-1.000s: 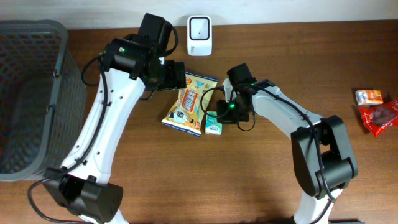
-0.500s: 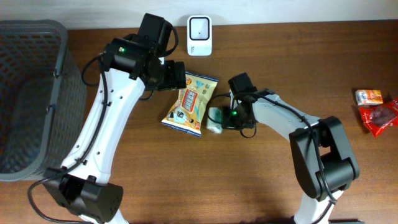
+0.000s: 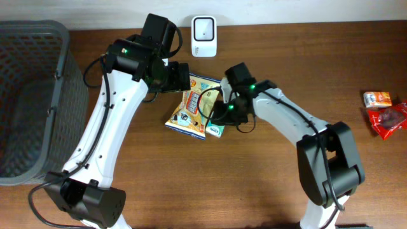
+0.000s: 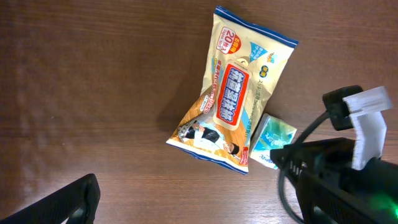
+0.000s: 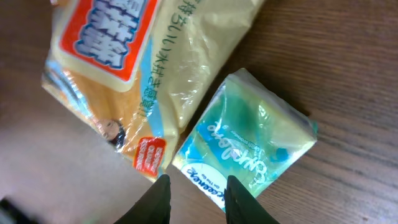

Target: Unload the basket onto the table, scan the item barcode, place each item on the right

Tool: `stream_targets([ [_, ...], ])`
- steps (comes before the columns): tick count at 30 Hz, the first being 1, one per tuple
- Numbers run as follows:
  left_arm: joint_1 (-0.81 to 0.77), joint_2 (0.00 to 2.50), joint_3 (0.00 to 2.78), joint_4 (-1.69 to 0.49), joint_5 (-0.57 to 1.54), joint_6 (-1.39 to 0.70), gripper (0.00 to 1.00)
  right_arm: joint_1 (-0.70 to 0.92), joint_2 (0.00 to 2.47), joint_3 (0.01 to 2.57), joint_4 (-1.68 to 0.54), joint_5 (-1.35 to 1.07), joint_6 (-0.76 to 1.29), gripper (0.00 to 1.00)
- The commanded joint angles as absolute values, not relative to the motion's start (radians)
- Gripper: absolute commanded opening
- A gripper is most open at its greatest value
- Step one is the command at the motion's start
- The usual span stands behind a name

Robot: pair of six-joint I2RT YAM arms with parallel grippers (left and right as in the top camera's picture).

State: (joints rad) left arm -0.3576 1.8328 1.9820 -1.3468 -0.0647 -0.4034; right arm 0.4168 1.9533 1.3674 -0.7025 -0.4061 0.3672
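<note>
One small green-and-white packet lies flat on the table. It touches the right side of the yellow snack bag at the bag's near end. The packet is a glossy film pillow pack with blue lettering on a white band along one end; the lettering is too blurred to read.

Compared with half a second ago, the right gripper has shifted toward the bag. It now stands over the packet and covers most of it in the overhead view. The packet remains at the bag's near right corner. The fingertips, closed a second ago, are now slightly parted. They sit at the packet's white end and clamp nothing; contact with the film cannot be determined.

Farther on, the left gripper hangs over the bag's far end, jaws spread wide, holding nothing. Beyond the bag's far end, apart from it, stands the white scanner.
</note>
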Motion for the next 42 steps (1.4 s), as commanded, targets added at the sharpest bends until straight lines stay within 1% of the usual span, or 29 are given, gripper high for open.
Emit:
stream_targets([
  [1,-0.355,1.840,1.983,-1.348,-0.076,-0.387,0.99,0.450,1.972,1.378,-0.699,-0.281,0.489,0.29],
  [11,-0.355,1.840,1.983,-1.348,-0.076,-0.387,0.99,0.451,2.128,1.373,-0.735,-0.134,0.500,0.28],
  [12,-0.355,1.840,1.983,-1.348,-0.076,-0.387,0.99,0.450,2.128,1.373,-0.748,-0.100,0.500,0.30],
  [13,-0.355,1.840,1.983,-1.348,-0.076,-0.388,0.99,0.450,2.127,1.373,-0.759,-0.072,0.500,0.36],
  [14,-0.355,1.840,1.983,-1.348,-0.076,-0.387,0.99,0.448,2.127,1.373,-0.781,-0.035,0.500,0.40],
  [15,-0.355,1.840,1.983,-1.348,-0.076,-0.387,0.99,0.445,2.127,1.373,-0.793,-0.021,0.500,0.41],
  [17,-0.355,1.840,1.983,-1.348,-0.076,-0.388,0.99,0.424,2.127,1.373,-0.822,-0.010,0.499,0.51],
  [21,-0.355,1.840,1.983,-1.348,-0.076,-0.387,0.99,0.355,2.127,1.373,-0.846,-0.010,0.498,0.52],
  [23,-0.355,1.840,1.983,-1.348,-0.076,-0.387,0.99,0.321,2.127,1.373,-0.861,0.001,0.434,0.55],
  [24,-0.355,1.840,1.983,-1.348,-0.076,-0.387,0.99,0.311,2.127,1.373,-0.871,0.020,0.434,0.56],
  [26,-0.355,1.840,1.983,-1.348,-0.076,-0.387,0.99,0.276,2.127,1.380,-0.929,0.067,0.429,0.56],
  [28,-0.355,1.840,1.983,-1.348,-0.076,-0.387,0.99,0.242,2.112,1.425,-1.008,0.065,0.411,0.56],
  [29,-0.355,1.840,1.983,-1.348,-0.076,-0.387,0.99,0.234,2.093,1.460,-1.046,0.068,0.387,0.58],
  [31,-0.355,1.840,1.983,-1.348,-0.076,-0.387,0.99,0.236,2.044,1.567,-1.136,0.073,0.374,0.60],
  [34,-0.355,1.840,1.983,-1.348,-0.076,-0.387,0.99,0.268,2.024,1.674,-1.185,0.073,0.374,0.60],
  [37,-0.355,1.840,1.983,-1.348,-0.076,-0.388,0.99,0.325,2.037,1.653,-1.148,0.082,0.376,0.59],
  [38,-0.355,1.840,1.983,-1.348,-0.076,-0.387,0.99,0.344,2.047,1.641,-1.143,0.102,0.393,0.59],
  [39,-0.355,1.840,1.983,-1.348,-0.076,-0.387,0.99,0.376,2.065,1.611,-1.141,0.190,0.490,0.59],
  [40,-0.355,1.840,1.983,-1.348,-0.076,-0.387,0.99,0.391,2.070,1.589,-1.139,0.229,0.543,0.59],
  [42,-0.355,1.840,1.983,-1.348,-0.076,-0.387,0.99,0.411,2.073,1.517,-1.085,0.249,0.619,0.58],
])
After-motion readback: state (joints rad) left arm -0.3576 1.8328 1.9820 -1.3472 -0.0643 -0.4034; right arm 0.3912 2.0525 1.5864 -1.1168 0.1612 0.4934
